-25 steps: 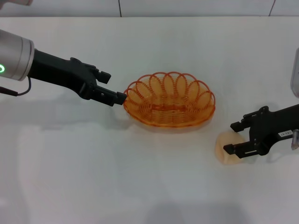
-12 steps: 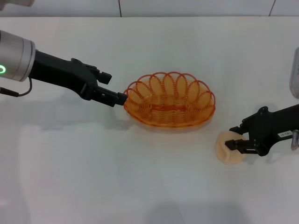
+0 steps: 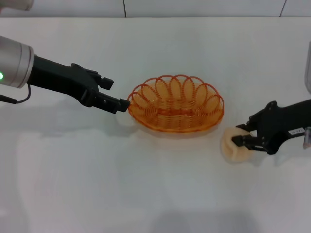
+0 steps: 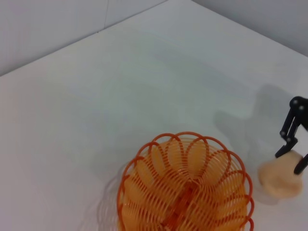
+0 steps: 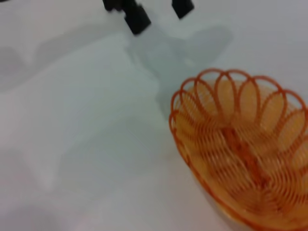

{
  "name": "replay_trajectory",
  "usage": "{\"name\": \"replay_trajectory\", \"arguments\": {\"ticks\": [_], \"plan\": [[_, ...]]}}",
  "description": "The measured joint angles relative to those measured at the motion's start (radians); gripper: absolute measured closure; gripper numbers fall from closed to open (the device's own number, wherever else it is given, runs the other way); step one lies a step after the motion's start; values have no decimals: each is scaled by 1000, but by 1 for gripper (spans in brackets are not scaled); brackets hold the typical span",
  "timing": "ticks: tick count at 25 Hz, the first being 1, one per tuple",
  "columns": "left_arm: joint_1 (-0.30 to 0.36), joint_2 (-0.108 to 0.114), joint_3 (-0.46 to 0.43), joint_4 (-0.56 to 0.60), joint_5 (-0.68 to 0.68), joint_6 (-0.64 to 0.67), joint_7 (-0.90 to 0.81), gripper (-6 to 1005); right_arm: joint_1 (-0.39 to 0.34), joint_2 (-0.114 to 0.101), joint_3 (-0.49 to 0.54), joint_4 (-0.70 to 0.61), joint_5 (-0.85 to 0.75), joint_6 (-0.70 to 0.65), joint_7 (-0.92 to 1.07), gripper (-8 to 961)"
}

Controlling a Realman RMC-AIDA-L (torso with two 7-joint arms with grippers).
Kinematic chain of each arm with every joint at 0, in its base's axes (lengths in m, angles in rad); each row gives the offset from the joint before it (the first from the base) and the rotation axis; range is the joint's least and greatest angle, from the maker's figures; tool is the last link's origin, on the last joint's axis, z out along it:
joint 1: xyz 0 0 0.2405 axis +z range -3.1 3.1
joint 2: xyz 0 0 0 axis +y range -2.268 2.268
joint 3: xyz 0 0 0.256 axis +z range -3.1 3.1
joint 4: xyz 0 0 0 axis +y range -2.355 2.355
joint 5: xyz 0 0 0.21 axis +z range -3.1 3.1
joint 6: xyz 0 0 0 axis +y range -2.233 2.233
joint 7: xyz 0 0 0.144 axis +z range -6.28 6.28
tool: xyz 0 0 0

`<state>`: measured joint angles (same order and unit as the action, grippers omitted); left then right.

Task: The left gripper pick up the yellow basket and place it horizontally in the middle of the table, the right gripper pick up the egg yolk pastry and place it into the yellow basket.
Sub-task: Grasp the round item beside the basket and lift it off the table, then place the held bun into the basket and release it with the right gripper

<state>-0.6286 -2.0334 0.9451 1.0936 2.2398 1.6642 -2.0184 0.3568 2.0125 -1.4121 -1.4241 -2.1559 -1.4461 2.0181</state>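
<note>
The yellow basket (image 3: 176, 103) lies lengthwise at the middle of the white table (image 3: 160, 194). My left gripper (image 3: 115, 93) is open just off the basket's left rim, with its lower fingertip close to the wire. My right gripper (image 3: 239, 140) is shut on the egg yolk pastry (image 3: 230, 147), right of the basket and near the table's surface. The left wrist view shows the basket (image 4: 185, 185), the pastry (image 4: 281, 178) and the right gripper's fingers (image 4: 291, 139). The right wrist view shows the basket (image 5: 240, 149) and the left gripper's parted fingers (image 5: 137, 19).
Grey seams (image 3: 124, 8) run along the table's far edge. A pale arm segment (image 3: 308, 68) shows at the right border. White table surface stretches in front of and behind the basket.
My right gripper has closed on the pastry and moved it slightly left and up. My left gripper has stayed just off the basket's rim. The basket has not moved.
</note>
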Motion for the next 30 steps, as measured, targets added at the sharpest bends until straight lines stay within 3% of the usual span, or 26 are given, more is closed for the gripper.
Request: {"name": "replay_trajectory", "arguments": {"ticks": [8,13,19,30], "plan": [[18,1,-1,0,-1,-12,15,128,-3,0,4,-123,1,-20,57,755],[31,-2,0,0,-7,-12,31,129,33,1,6,-159,24,-2,78,782],[35,-3,0,0,-13,-12,43,129,110,8,-60,-99,59,146,78,818],[37,-15,0,0,-13,-9,59,128,186,9,-205,50,82,368,70,892]]}}
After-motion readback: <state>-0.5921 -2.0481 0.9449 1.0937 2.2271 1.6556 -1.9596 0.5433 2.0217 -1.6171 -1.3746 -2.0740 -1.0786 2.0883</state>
